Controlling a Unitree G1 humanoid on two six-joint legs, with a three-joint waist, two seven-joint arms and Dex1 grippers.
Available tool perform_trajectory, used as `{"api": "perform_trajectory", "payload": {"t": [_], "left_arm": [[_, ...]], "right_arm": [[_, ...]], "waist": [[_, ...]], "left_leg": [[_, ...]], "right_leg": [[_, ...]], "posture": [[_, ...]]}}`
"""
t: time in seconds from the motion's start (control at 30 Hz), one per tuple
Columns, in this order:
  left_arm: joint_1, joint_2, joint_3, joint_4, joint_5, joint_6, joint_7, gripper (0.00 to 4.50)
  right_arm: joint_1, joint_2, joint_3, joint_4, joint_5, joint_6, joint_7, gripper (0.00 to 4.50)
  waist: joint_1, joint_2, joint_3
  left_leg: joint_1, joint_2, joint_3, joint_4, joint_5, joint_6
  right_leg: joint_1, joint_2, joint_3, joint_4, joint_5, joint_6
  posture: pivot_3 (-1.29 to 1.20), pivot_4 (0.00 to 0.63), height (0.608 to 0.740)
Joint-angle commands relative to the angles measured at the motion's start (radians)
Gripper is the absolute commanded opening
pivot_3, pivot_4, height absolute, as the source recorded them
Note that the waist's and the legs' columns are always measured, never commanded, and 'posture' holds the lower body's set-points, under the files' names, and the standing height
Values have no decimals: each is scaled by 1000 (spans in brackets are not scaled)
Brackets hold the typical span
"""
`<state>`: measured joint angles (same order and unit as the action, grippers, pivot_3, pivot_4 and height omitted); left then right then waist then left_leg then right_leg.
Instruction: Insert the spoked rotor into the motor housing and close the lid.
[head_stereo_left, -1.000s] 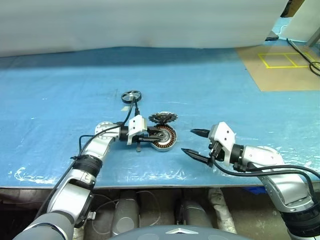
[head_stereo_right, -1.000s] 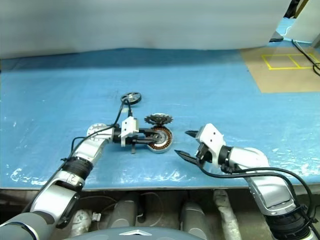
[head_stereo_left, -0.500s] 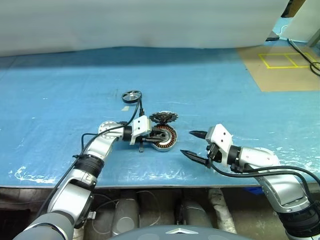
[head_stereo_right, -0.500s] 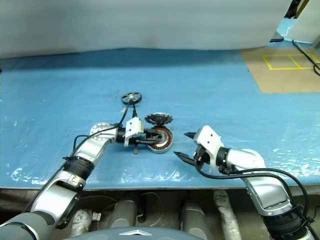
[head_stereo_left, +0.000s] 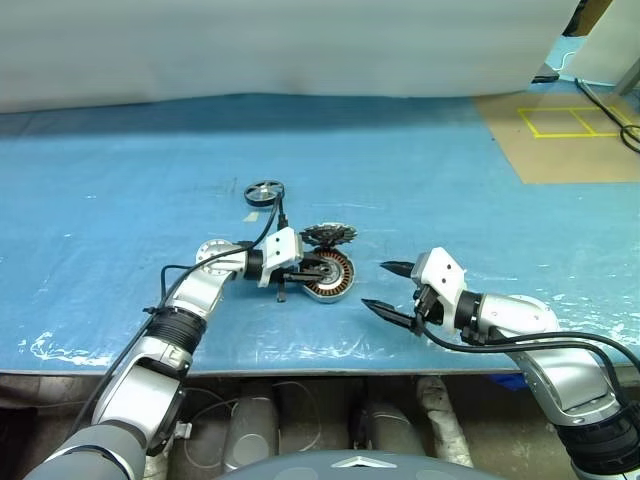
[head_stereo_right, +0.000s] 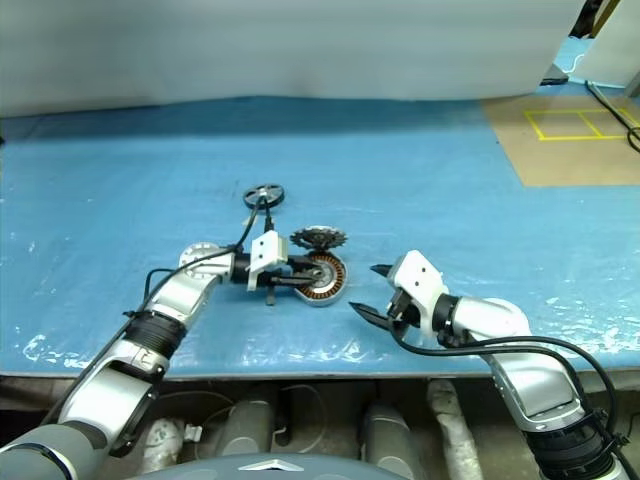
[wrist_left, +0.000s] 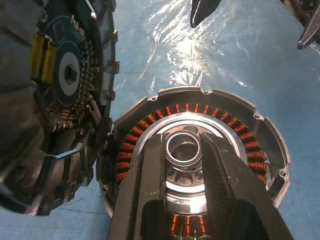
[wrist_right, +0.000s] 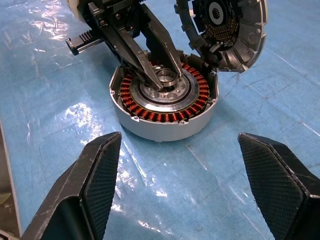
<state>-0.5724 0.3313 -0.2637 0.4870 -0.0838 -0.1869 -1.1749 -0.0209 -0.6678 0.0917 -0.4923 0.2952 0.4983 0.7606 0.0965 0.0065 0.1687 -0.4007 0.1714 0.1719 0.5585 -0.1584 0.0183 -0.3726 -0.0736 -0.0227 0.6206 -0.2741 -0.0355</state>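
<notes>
At the centre of the frame, our left gripper (head_stereo_left: 316, 270) pinches the silver hub of the motor housing (head_stereo_left: 329, 276), its lid (head_stereo_left: 327, 235) tilted open behind. Our right gripper (head_stereo_left: 390, 287), lower right, hangs spread wide; the spoked rotor (head_stereo_left: 263, 192) lies above, apart.

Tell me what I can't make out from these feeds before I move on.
- Left claw on the motor housing: both wrist views put its fingers astride the centre hub; whether they pinch it is unclear.
- Lid: cut off by the left wrist view's edge; its hinge sits in shadow.
- Spoked rotor: too small in the head views to count spokes.
- Right claw: finger bases cut off in its own wrist view.
</notes>
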Motion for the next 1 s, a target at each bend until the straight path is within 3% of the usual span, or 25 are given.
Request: {"api": "perform_trajectory", "payload": {"t": [0.03, 0.37, 0.6, 0.87, 1.0], "left_arm": [[9, 6, -16, -26, 5, 11, -14, 696], [10, 18, -22, -34, 19, 46, -6, 696], [19, 23, -25, -43, 37, 44, 29, 2938], [5, 49, 15, -121, -22, 98, 4, 2938], [57, 87, 84, -262, -183, 224, -71, 2938]], "right_arm": [[-11, -3, 0, -36, -4, -6, -3, 3888], [-23, 4, 9, -26, -23, -9, -8, 3888], [-38, 7, 9, -22, -26, -4, -7, 3888], [-44, 14, 13, -3, -29, -20, -2, 3888], [-66, 39, -13, -12, 42, 8, 19, 3888]], "waist": [[0, 0, 0], [0, 0, 0], [0, 0, 0], [-2, 0, 0], [-5, 0, 0]], "left_leg": [[0, 0, 0, 0, 0, 0], [0, 0, 0, 0, 0, 0], [0, 0, 0, 0, 0, 0], [-1, 0, 0, -1, 0, 0], [-2, 0, 0, -1, 0, 0]], "right_leg": [[0, 0, 0, 0, 0, 0], [0, 0, 0, 0, 0, 0], [0, 0, 0, 0, 0, 0], [-1, 0, 0, 0, 0, 0], [-4, 0, 0, 0, 0, 0]], "posture": [[0, 150, 740], [0, 150, 740], [0, 150, 740], [0, 150, 740], [0, 150, 740]]}}
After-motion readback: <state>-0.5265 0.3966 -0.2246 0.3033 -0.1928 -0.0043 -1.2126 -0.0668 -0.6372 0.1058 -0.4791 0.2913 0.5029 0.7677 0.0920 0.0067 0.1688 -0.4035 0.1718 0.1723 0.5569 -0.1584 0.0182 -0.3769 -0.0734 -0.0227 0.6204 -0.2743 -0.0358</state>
